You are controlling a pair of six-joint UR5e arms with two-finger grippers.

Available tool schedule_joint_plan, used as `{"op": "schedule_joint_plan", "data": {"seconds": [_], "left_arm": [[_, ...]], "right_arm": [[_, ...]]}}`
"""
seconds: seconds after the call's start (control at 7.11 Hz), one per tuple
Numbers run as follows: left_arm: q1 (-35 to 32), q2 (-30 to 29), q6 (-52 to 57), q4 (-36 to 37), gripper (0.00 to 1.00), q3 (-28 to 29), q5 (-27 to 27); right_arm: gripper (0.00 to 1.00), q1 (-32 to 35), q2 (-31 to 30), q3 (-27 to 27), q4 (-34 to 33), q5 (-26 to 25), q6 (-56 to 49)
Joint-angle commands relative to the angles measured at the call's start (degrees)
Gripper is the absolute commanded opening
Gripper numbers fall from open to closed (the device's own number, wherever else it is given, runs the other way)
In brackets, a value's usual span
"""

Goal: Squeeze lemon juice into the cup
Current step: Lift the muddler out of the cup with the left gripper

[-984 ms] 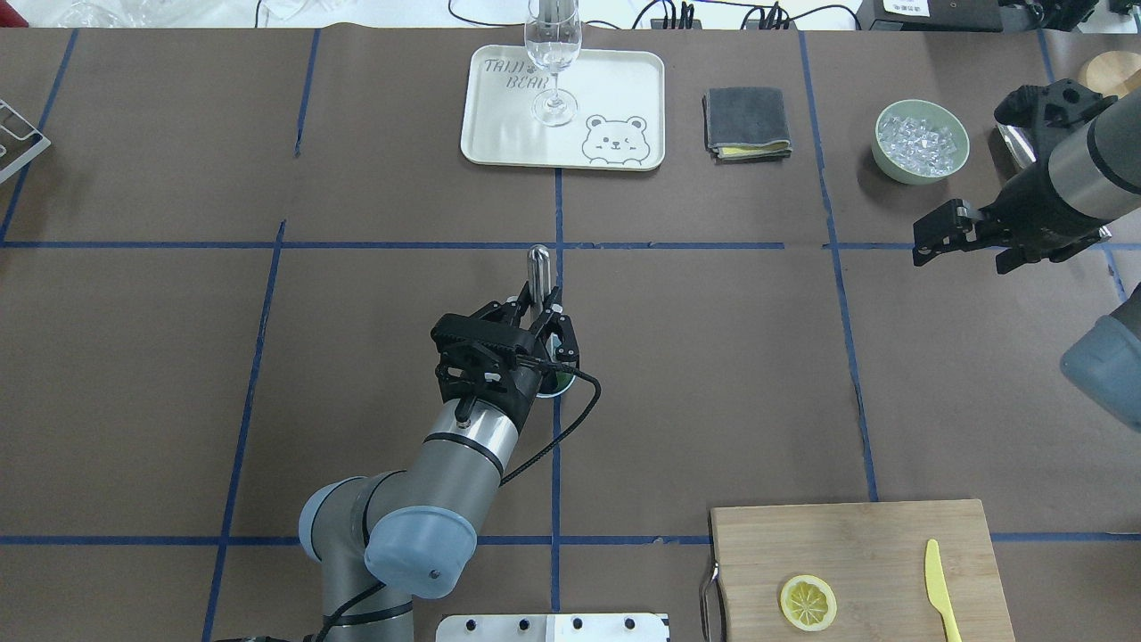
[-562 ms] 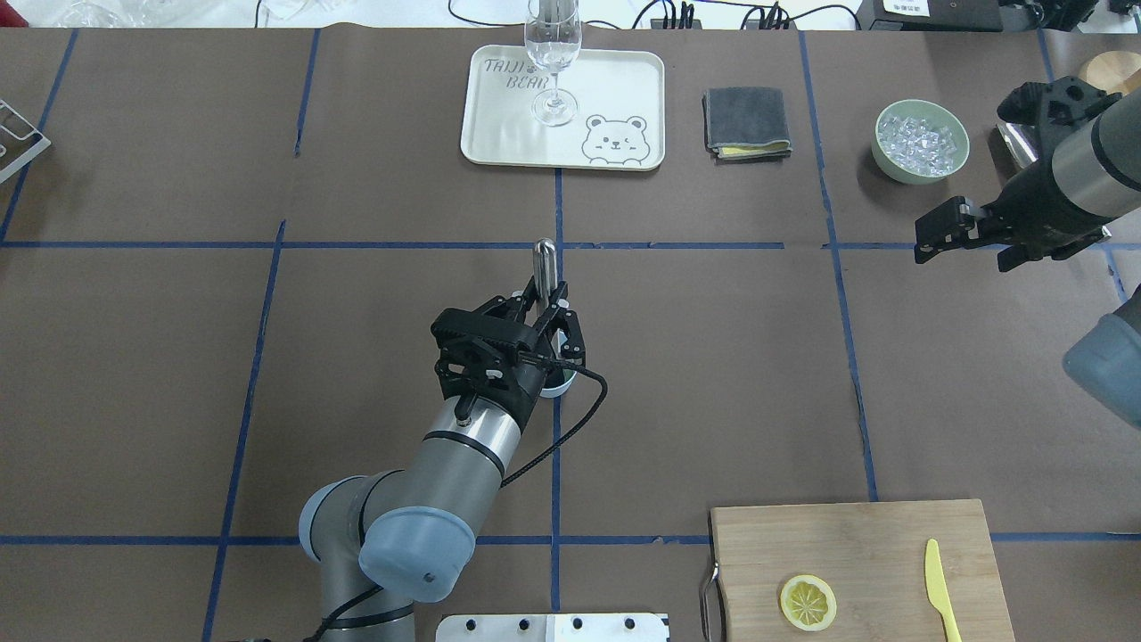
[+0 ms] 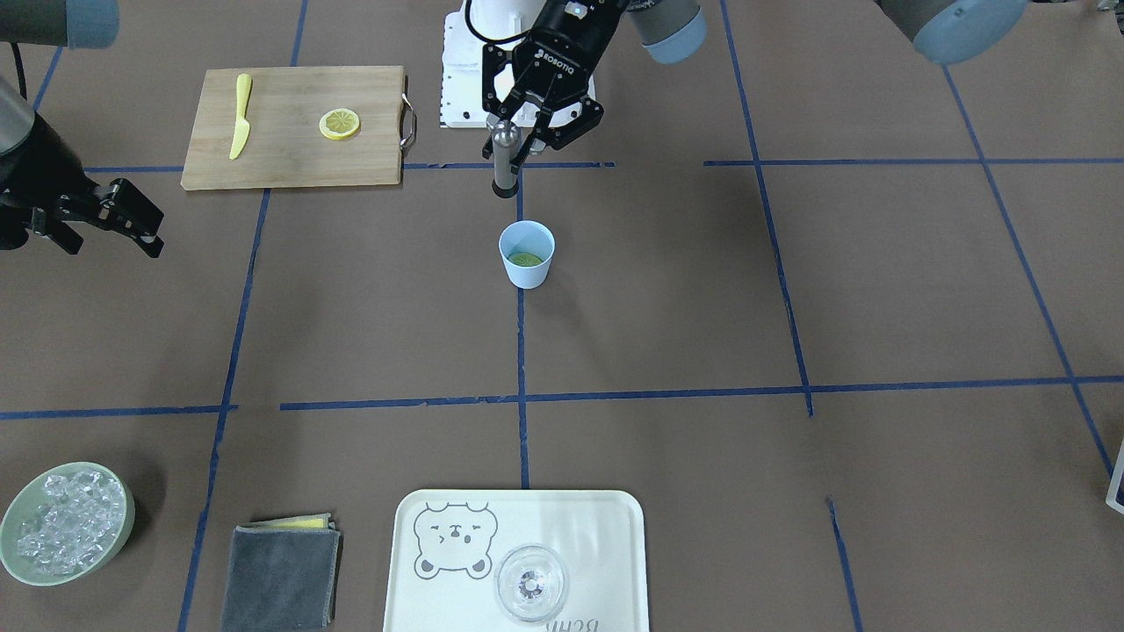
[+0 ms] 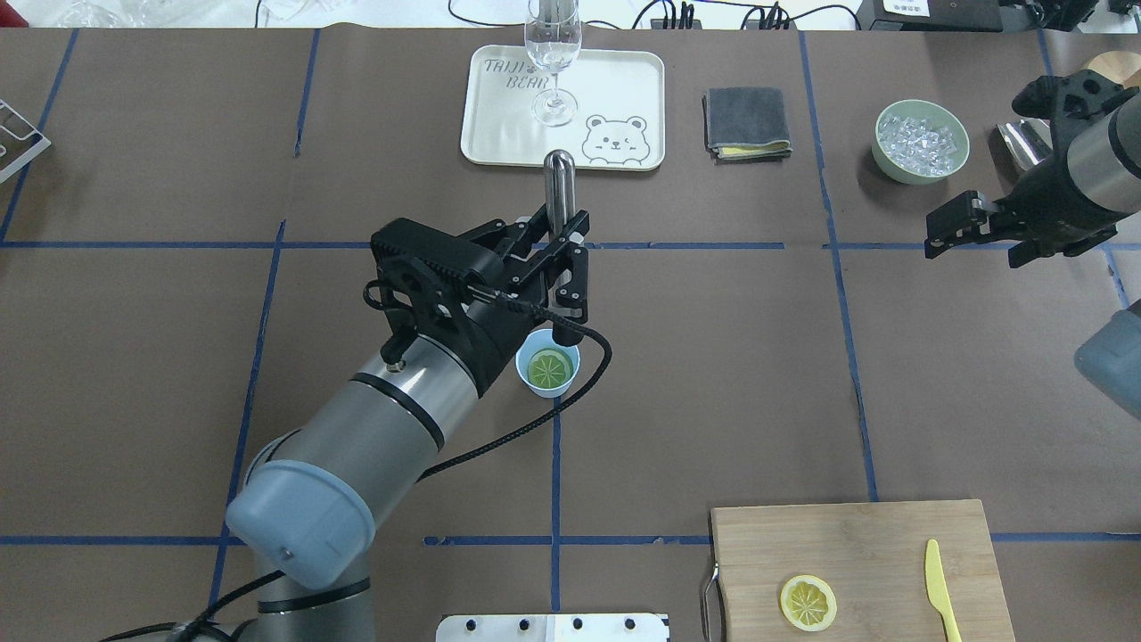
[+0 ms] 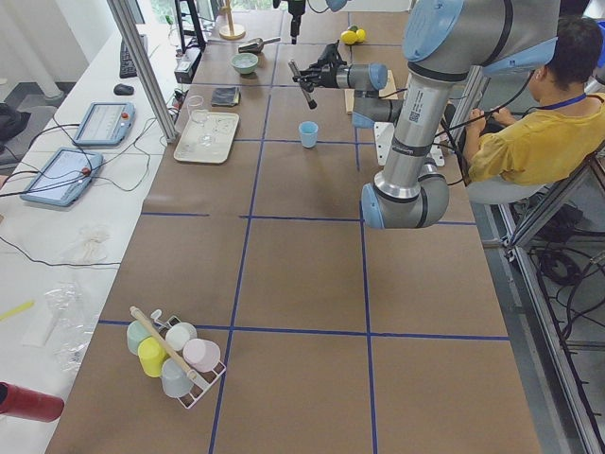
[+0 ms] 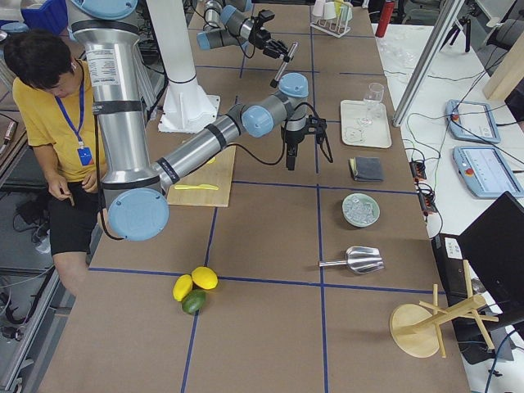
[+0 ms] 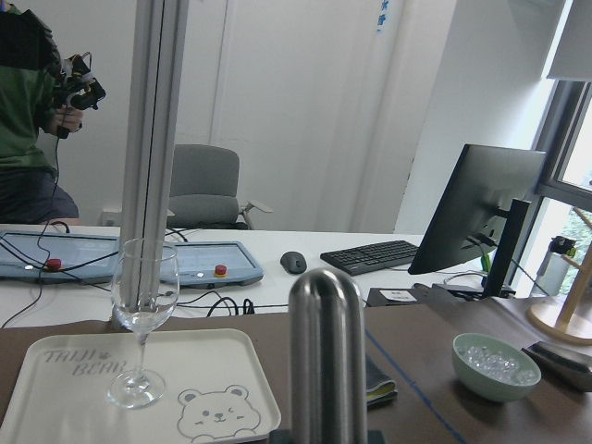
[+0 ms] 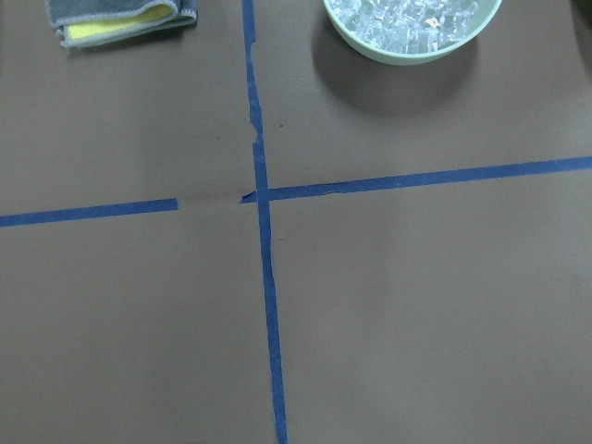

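Observation:
The lemon (image 4: 808,602) is a yellow slice lying flat on the wooden cutting board (image 4: 856,535), also seen in the front view (image 3: 339,124). The light-blue cup (image 4: 545,379) stands at the table's middle with a green slice (image 4: 549,366) inside; the front view (image 3: 527,263) shows it too. My left gripper (image 4: 563,242) is shut on an upright metal rod (image 4: 559,187), held above and just beyond the cup. The rod shows at the bottom centre of the left wrist view (image 7: 326,351). My right gripper (image 4: 949,227) is open and empty, far right, near the bowl of ice (image 4: 921,141).
A yellow knife (image 4: 938,593) lies on the board's right side. A white bear tray (image 4: 615,98) holds a wine glass (image 4: 553,62) at the back. A grey cloth (image 4: 746,122) lies beside it. A metal scoop (image 4: 1021,143) sits at the far right.
My left arm has lifted and drawn back, raising the metal rod out of the cup, which now shows uncovered with the green slice inside. My right gripper has shifted slightly.

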Motion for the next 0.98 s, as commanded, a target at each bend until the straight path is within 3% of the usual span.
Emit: {"op": "schedule_joint_plan", "data": {"seconds": [0.0, 0.28, 0.56, 0.7, 0.84], "left_arm": [[-2.33, 7.38, 0.29, 4.45, 0.0, -4.25, -6.33], [-12.38, 9.61, 0.21, 19.58, 0.0, -5.5, -27.33], [-28.36, 12.67, -0.49, 33.4, 0.0, -4.8, -55.68], [-33.14, 18.62, -0.41, 35.13, 0.0, -4.63, -65.32], [-35.97, 25.03, -0.23, 34.54, 0.0, -2.8, -70.72]], "right_arm": [[1.0, 0.03, -0.34, 0.01, 0.07, -0.08, -0.12], [1.0, 0.03, -0.34, 0.44, 0.07, -0.26, -0.03], [1.0, 0.03, -0.78, 0.62, 0.07, -0.26, 0.06], [1.0, 0.03, -0.78, 0.45, 0.07, -0.26, -0.03], [1.0, 0.03, -1.04, 0.27, 0.07, -0.26, -0.12]]}}
